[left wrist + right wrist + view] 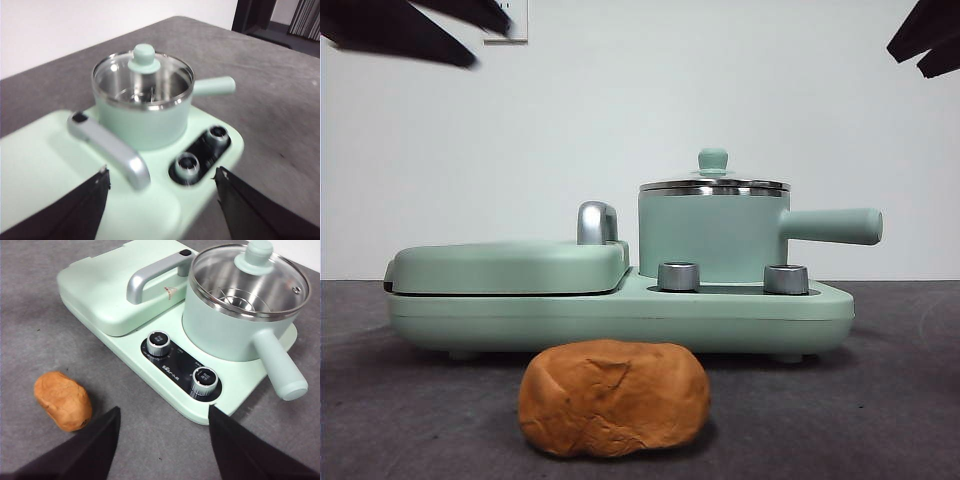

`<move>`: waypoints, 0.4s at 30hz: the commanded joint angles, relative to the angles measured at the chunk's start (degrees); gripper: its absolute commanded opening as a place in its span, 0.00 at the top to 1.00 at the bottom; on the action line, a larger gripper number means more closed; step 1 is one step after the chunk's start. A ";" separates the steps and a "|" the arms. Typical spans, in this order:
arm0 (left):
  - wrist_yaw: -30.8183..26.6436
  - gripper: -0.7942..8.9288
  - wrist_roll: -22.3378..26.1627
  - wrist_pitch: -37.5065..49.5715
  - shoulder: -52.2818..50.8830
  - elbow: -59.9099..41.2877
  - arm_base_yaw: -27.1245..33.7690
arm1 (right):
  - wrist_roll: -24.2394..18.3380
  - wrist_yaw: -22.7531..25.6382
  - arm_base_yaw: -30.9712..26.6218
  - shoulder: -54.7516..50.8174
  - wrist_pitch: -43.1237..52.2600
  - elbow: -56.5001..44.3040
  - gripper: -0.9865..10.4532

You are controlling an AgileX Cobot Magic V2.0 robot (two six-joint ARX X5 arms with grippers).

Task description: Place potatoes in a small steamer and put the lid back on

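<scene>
i am holding my left tool [162, 200] above the griddle side of the cooker, its jaws spread wide and gripping nothing, and it is looking straight at the small steamer [142, 117]. the lid [143, 75] is sitting closed on the steamer, its knob standing up at the centre, so i am judging that the lid has to come off first. my left tool is the nearer one to that knob; the knob is lying ahead of it, beyond the chrome handle [112, 150] of the griddle cover.

my right tool [162, 440] is hovering over the dark surface [30, 315] in front of the cooker, jaws also spread and empty. the potato [63, 401] is lying on the surface, apart from the cooker base [135, 367] and off to one side of this tool, nearer to it than to the left one. its long axis is running roughly along the cooker's front edge, as the front view shows it broadside. the steamer's long handle [280, 367] is pointing away from the griddle side, out past the two dials [182, 360].
</scene>
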 commanded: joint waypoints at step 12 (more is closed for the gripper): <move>-7.56 0.58 -2.62 20.17 29.51 13.77 -9.51 | 2.67 0.09 0.42 0.22 -0.02 0.83 0.67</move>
